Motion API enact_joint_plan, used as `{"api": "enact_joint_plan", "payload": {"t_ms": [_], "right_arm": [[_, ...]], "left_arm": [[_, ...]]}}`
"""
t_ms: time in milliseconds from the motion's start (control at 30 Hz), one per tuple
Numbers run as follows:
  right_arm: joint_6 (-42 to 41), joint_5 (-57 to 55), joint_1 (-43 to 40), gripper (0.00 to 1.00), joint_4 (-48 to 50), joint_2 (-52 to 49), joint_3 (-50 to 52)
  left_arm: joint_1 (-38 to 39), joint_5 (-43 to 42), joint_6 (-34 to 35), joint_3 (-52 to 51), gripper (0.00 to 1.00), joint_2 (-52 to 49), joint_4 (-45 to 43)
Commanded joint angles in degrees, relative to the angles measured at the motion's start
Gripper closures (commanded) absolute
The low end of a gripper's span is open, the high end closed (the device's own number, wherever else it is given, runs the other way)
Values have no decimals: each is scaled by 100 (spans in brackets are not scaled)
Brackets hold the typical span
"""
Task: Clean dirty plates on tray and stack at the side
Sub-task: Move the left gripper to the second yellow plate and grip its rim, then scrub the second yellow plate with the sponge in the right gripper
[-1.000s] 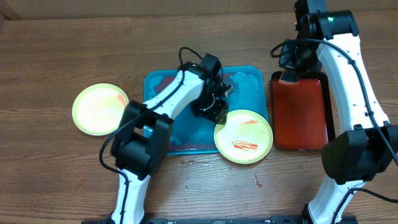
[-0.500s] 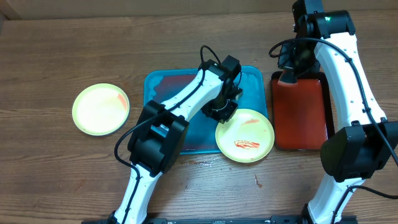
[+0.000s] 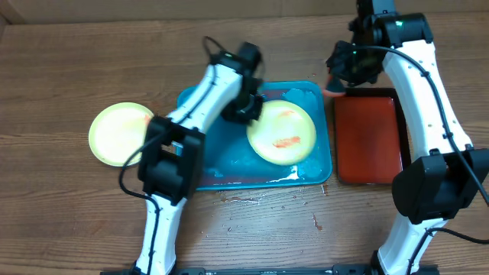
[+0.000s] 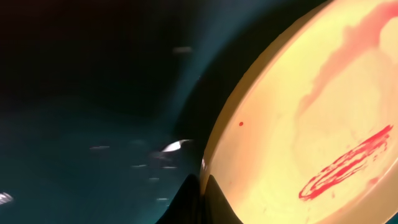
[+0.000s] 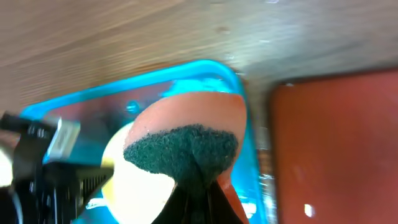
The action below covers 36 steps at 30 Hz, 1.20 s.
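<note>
**Sauced plate pinned on the tray for scrubbing**

The left gripper point(image 3: 252, 113) is clenched on the rim of a yellow-green plate point(image 3: 281, 132) that lies in the right half of the turquoise tray point(image 3: 229, 166), probably to steady it where drips stay contained. The right gripper point(image 5: 196, 186) pinches an orange sponge point(image 5: 186, 134) above the tray's far right corner, ready to wipe. A second plate point(image 3: 122, 134) sits left of the tray.

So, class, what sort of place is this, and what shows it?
Probably a robotics lab bench staged for dishwashing, not a kitchen: a wooden table, a turquoise tray holding a sauce-smeared plate, and a sponge in the right gripper.
</note>
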<state>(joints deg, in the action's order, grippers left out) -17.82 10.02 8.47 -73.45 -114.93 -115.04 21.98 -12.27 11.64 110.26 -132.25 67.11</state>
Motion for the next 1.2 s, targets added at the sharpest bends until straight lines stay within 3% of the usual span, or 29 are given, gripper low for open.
{"api": "enact_joint_plan", "payload": {"t_ms": [0,400,1167], "right_arm": [[-68,468,376,96,219,-92,-42],[-221,468,1602,96,769,-1167,-42],[-1150,660,2194,96,1147,-2135,-39]], "left_arm": [[-363,85,385,28,96,66,13],[-584,39,382,-295,96,66,20],[-638,-431,426,-295,96,66,-94]]}}
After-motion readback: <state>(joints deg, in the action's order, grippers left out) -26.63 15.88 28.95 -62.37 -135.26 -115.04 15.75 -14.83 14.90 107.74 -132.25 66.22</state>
